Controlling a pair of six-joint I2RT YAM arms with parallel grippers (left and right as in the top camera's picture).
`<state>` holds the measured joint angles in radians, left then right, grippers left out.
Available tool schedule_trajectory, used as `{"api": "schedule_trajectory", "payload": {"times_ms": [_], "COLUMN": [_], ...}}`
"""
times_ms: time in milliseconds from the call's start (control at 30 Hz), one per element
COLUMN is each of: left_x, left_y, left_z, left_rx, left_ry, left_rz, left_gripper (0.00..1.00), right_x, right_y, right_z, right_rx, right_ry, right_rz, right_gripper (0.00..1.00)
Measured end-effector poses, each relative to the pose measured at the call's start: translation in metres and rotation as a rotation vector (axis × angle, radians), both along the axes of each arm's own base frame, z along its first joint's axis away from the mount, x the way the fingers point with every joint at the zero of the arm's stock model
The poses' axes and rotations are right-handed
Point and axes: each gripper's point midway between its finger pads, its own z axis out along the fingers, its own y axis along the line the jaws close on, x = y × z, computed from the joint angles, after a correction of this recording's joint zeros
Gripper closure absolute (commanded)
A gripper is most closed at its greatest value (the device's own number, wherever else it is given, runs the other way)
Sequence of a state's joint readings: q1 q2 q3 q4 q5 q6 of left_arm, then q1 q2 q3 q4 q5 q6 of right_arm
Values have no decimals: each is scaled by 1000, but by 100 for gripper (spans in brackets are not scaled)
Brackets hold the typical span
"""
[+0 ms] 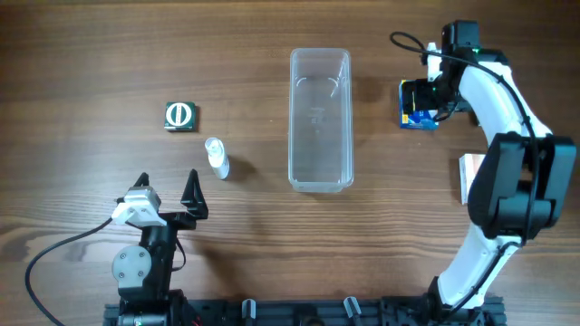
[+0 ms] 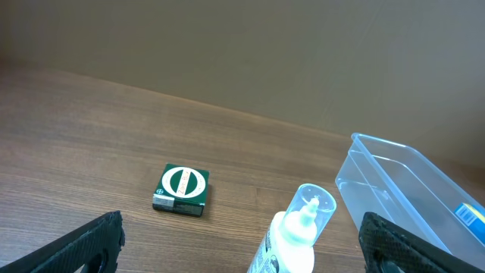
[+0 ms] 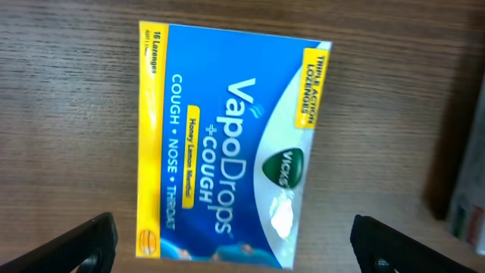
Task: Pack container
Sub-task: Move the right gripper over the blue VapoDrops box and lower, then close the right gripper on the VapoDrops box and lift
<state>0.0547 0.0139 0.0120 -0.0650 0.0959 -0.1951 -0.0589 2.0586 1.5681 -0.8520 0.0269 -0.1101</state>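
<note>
Container (image 1: 319, 119): clear plastic tub at mid-desk, nearer the far edge, its long sides running far to near.

Left gripper (image 1: 168, 188): by the near edge, left of centre. It is released, with fingers (image 2: 91, 243) wide apart and grasping nothing.

White bottle (image 1: 217, 158): just beyond the left gripper.

Green box (image 1: 179, 116): farther on, toward the far-left corner.

Right gripper (image 1: 419, 101): over the blue lozenge box (image 3: 227, 144), toward the far-right corner, beside the container. It is released, with fingers spread wider than the box. Whether they touch the box cannot be told.

Desk (image 1: 82, 72): wood-grained.
</note>
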Motion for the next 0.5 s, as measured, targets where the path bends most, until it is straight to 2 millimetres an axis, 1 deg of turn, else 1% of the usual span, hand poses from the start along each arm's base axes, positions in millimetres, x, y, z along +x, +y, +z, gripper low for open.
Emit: {"api": "schedule_trajectory", "payload": {"times_ms": [100,333,400,500], "left_x": [0,0,0,0], "left_y": [0,0,0,0], "left_z": [0,0,0,0], "left_rx": [0,0,0,0], "left_ry": [0,0,0,0], "left_rz": [0,0,0,0], "left_gripper": [0,0,0,0], "right_x": [1,5,6,6], "right_y": [0,1,3,9], "right_z": [-6,-8,-14,-27], "right_rx": [2,14,17,18], "right_ry": [6,-8,-1,21], "right_rz": [-5,-38,-39,-25], "right_gripper": [0,1,1,1]}}
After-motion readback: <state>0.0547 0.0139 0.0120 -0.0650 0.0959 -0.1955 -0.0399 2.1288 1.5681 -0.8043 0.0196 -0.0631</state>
